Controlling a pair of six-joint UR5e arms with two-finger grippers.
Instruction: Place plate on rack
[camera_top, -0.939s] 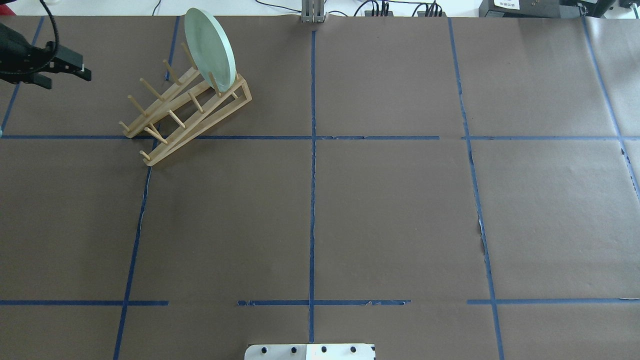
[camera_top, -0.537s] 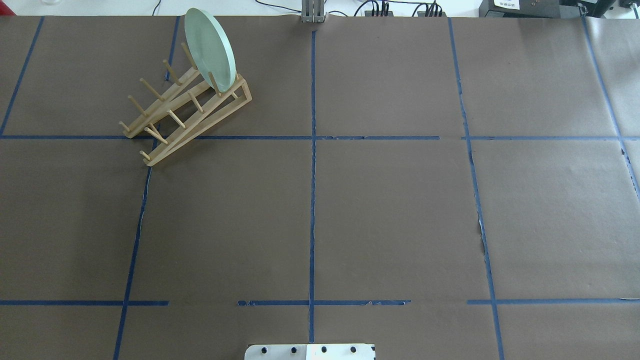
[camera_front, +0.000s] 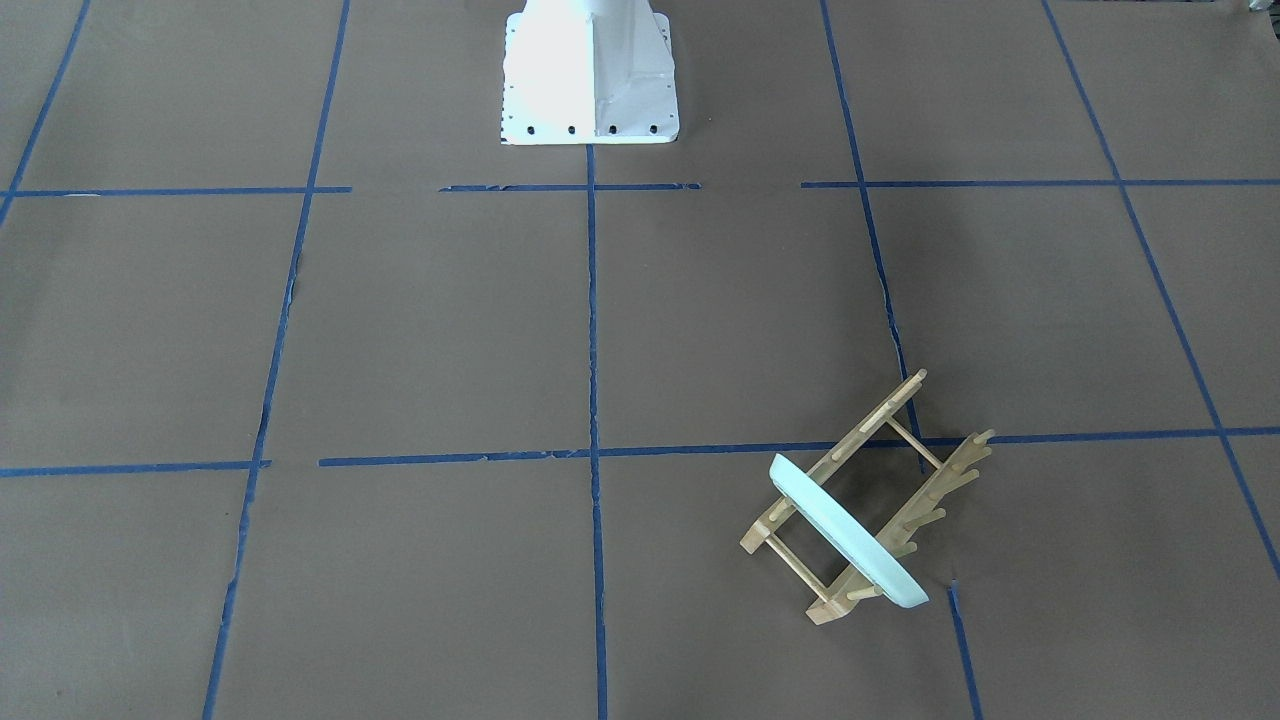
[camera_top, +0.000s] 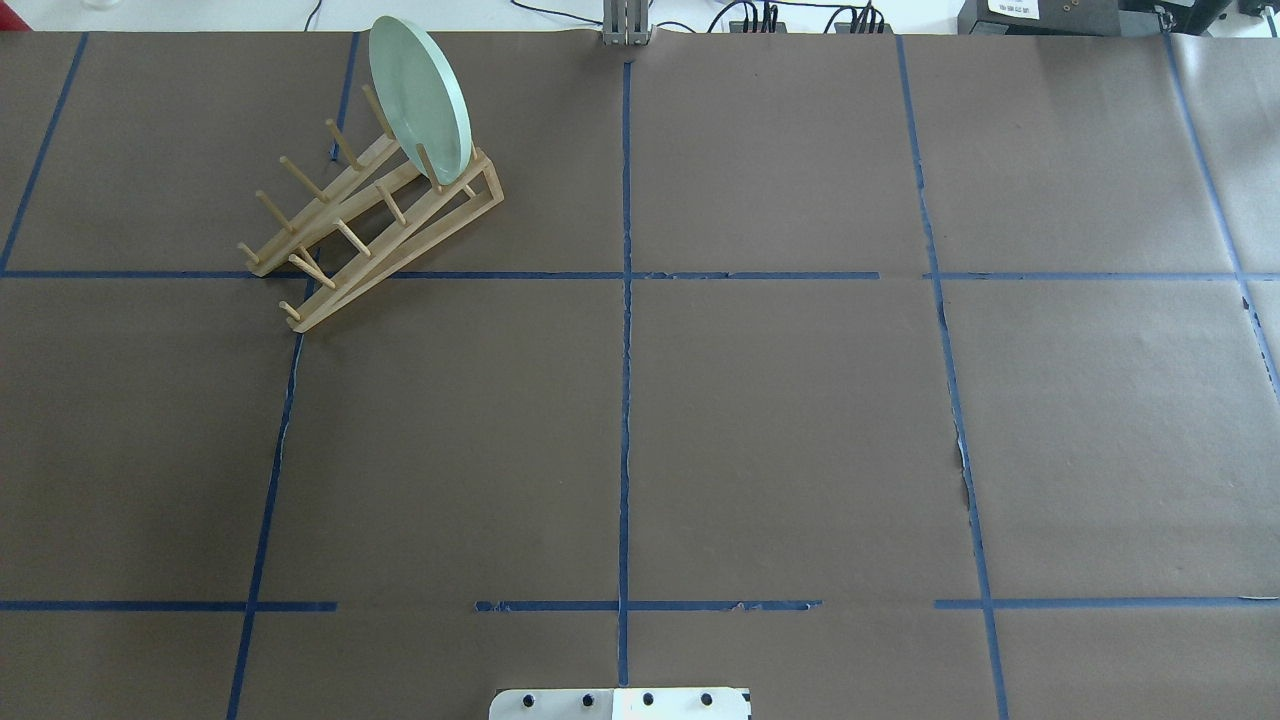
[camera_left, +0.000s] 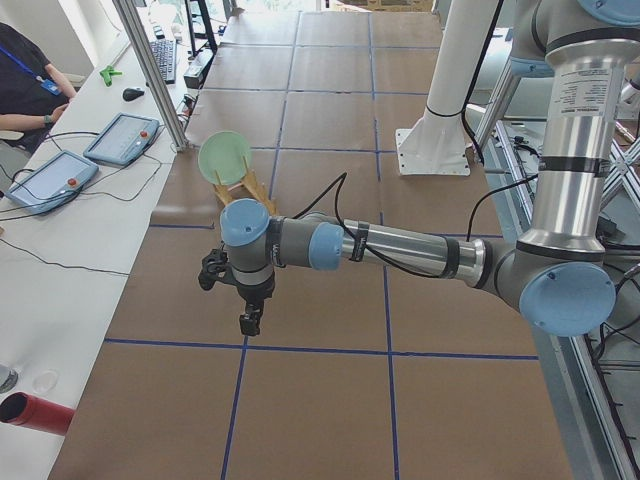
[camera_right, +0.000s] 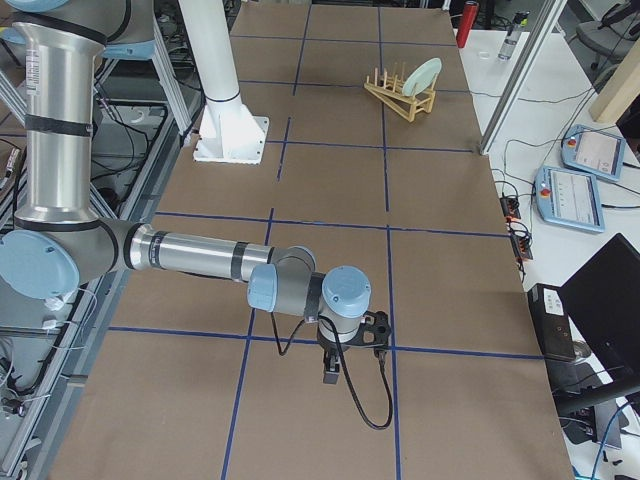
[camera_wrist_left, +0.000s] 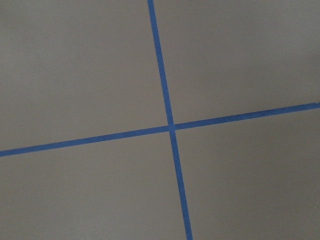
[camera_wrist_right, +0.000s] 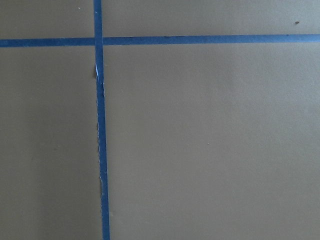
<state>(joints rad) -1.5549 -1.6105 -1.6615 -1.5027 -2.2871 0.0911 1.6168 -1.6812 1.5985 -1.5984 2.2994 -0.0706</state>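
Observation:
The pale mint-green plate (camera_top: 420, 95) stands on edge between the pegs at the far end of the light wooden rack (camera_top: 340, 235), at the table's far left. Both also show in the front view, plate (camera_front: 850, 535) and rack (camera_front: 930, 480). No gripper touches either. My left gripper (camera_left: 247, 322) shows only in the left side view, hanging over the brown paper well short of the rack (camera_left: 255, 190); I cannot tell if it is open or shut. My right gripper (camera_right: 330, 376) shows only in the right side view, far from the plate (camera_right: 424, 72); its state is also unclear.
Blue tape lines grid the brown paper. The white robot pedestal (camera_front: 590, 80) stands at the middle of the table's near edge. An aluminium post (camera_top: 625, 25) stands at the far edge. A side desk holds teach pendants (camera_left: 50, 180) and a red cylinder (camera_left: 35, 412); a person (camera_left: 25, 80) sits there.
My left gripper, seen at the overhead view's far left edge 0.9 s ago, has moved out of that view. Plate and rack have not moved.

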